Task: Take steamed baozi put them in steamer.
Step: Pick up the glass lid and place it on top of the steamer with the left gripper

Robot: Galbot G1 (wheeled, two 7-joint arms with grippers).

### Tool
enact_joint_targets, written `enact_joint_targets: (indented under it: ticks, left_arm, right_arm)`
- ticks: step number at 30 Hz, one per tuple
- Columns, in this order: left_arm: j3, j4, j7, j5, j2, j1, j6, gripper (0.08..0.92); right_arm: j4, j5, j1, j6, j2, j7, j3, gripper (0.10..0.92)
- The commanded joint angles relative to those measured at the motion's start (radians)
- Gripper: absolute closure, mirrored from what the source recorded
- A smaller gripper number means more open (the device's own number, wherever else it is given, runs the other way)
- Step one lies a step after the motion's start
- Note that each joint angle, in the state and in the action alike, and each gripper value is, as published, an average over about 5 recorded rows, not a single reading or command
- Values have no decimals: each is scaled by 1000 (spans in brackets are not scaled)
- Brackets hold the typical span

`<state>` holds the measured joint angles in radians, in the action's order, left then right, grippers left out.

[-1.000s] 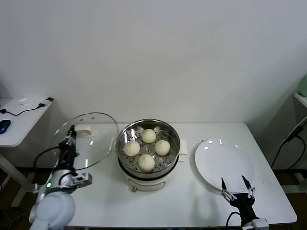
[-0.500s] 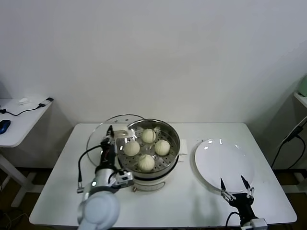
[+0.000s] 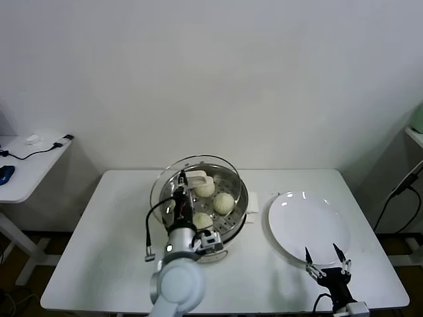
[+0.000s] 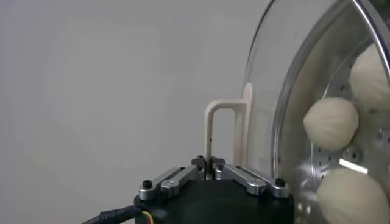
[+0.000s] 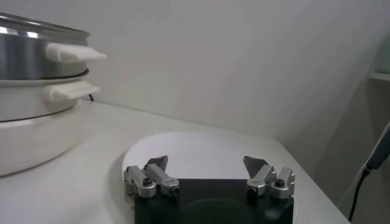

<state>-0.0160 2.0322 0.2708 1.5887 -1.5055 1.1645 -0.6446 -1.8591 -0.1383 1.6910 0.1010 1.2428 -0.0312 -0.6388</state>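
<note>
Head view | left tool (image 3: 184, 179) clamped on lid handle (image 3: 197, 177) | right tool (image 3: 326, 259) wide open

The steamer (image 3: 231, 211) stands at the middle of the desk (image 3: 99, 251), with the baozi (image 3: 224, 203) inside its basket. The lid (image 3: 198, 173) sits tilted over the steamer's left part, the left tool (image 3: 182, 179) gripping its handle (image 3: 196, 176). The plate (image 3: 308, 226) lies to the steamer's right, and the right tool (image 3: 325, 253) hangs at the plate's near edge.
</note>
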Motion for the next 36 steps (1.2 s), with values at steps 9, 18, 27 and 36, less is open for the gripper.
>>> enact_joint_targets:
  ticks: [9,18,27,36]
  left_arm:
    - [42,-132,-31,94,-118,-14,-3,860]
    - [31,-162,-60,103,-86,-11,19,860]
    - [18,-187,-87,117,-70,-5,25,860]
    - [16,-211,-103,110,-80,-12,21,860]
  right_arm:
    - [11,2,-8,10,-4,-4,1,203]
    - [16,3,-8,20,4,-7,-1,203]
    - [11,3,-8,24,6,-10,-4,203]
    - [9,6,-1,29,10,-9,-6,203]
